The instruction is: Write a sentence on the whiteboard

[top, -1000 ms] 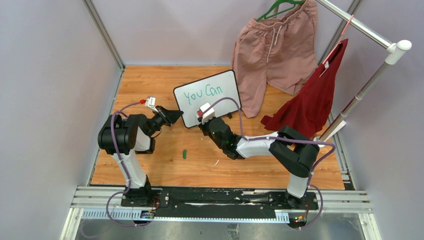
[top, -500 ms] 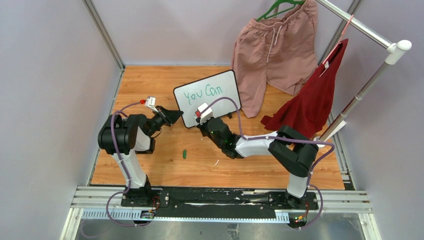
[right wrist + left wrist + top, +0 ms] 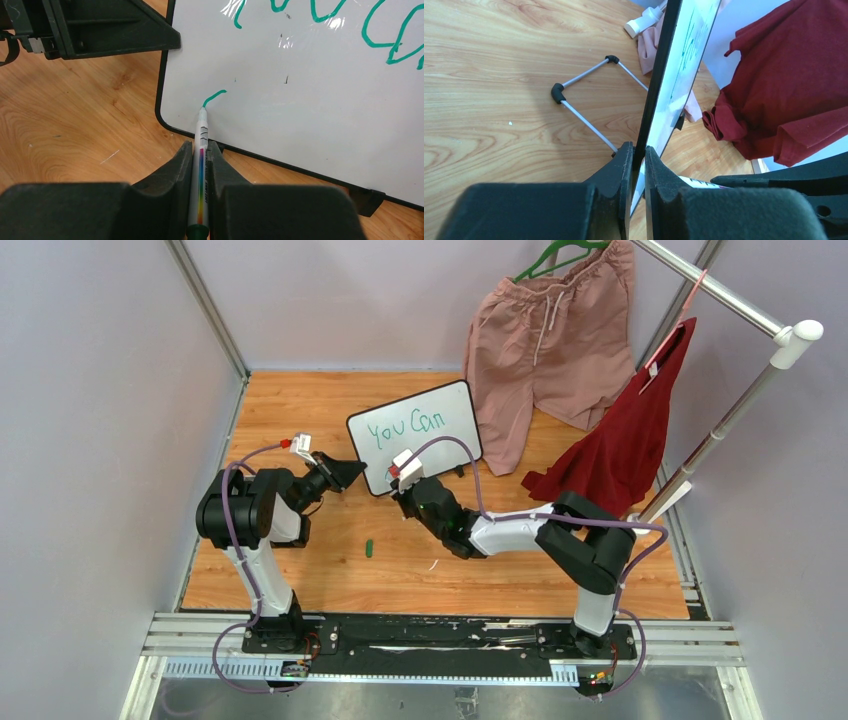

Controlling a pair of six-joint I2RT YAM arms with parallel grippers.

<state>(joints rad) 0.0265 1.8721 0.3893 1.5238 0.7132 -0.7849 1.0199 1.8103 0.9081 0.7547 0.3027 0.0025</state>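
Note:
The whiteboard (image 3: 425, 445) stands tilted on the wooden table, black-framed, with the green words "You Can" (image 3: 405, 426) on its top line. My left gripper (image 3: 352, 473) is shut on the whiteboard's left edge (image 3: 659, 95). My right gripper (image 3: 402, 483) is shut on a white marker (image 3: 201, 150) with a rainbow stripe. The marker's tip touches the board's lower left (image 3: 280, 100), at the end of a short green stroke (image 3: 214, 96). The rest of the sentence does not show.
A green marker cap (image 3: 369, 548) lies on the table in front of the board. Pink shorts (image 3: 545, 335) and a red shirt (image 3: 625, 435) hang from a rack (image 3: 745, 390) at the back right. The board's wire stand (image 3: 589, 100) rests behind it.
My right gripper has moved slightly left along the board's lower part with the marker. The left gripper and board have not moved.

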